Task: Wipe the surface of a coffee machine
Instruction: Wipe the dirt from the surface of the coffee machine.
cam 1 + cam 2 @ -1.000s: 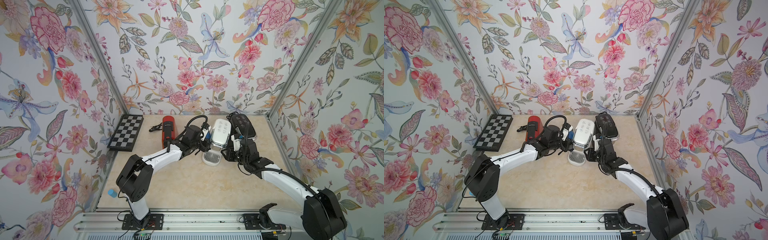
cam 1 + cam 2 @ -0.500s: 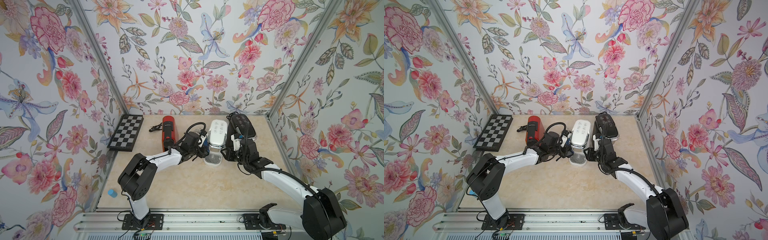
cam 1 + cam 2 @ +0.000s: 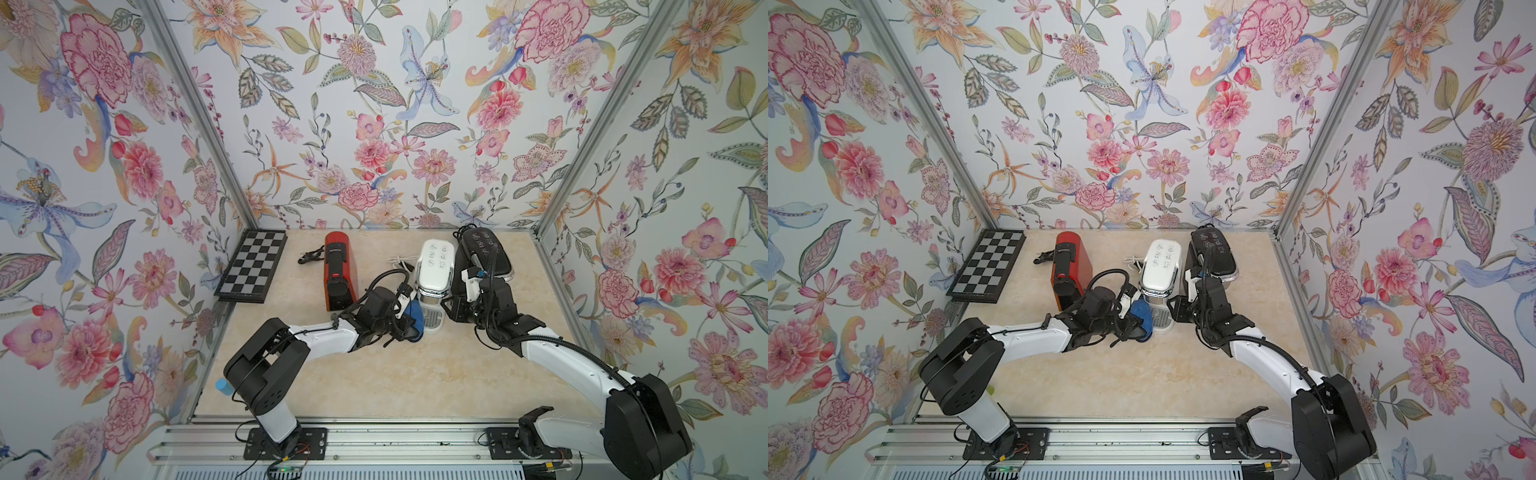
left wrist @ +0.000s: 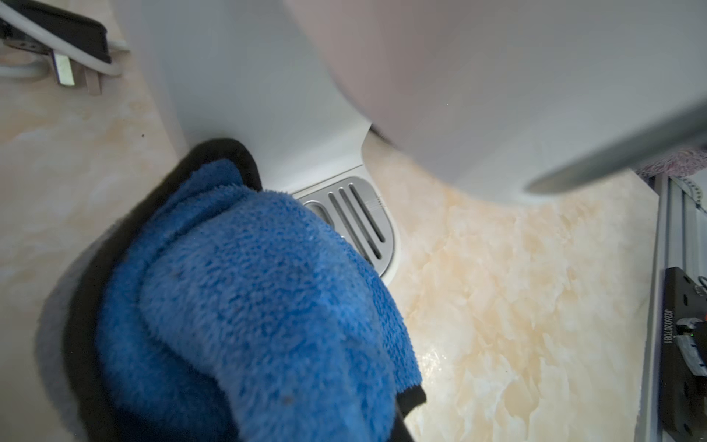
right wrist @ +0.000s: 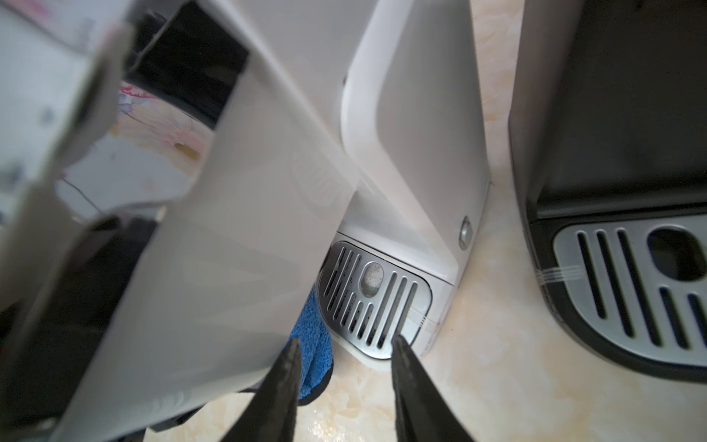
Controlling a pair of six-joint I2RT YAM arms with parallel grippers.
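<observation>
The blue cloth (image 4: 248, 306) is held bunched in the left hand (image 3: 409, 322), which is shut tight on it. It appears to be pressed low against the white coffee machine (image 3: 434, 266), on the side facing the red machine (image 3: 338, 270), just beside the drip tray (image 4: 355, 218). The white machine stands upright toward the back of the desk (image 3: 374, 374), between the red machine and the black one (image 3: 484, 253).

The right hand (image 5: 346, 340) is set low at the front of the white machine, on the black machine's side. Its jaws are partly apart, and nothing is seen gripped between them. Whether the body is being steadied cannot be told.

The wipe is judged to be under way, not finished, since the cloth is at the foot of one side only. No streaks or dirt can be made out, so what is already clean cannot be read from the surface. The button panel on top, the front and the far side are taken as left to be covered.
</observation>
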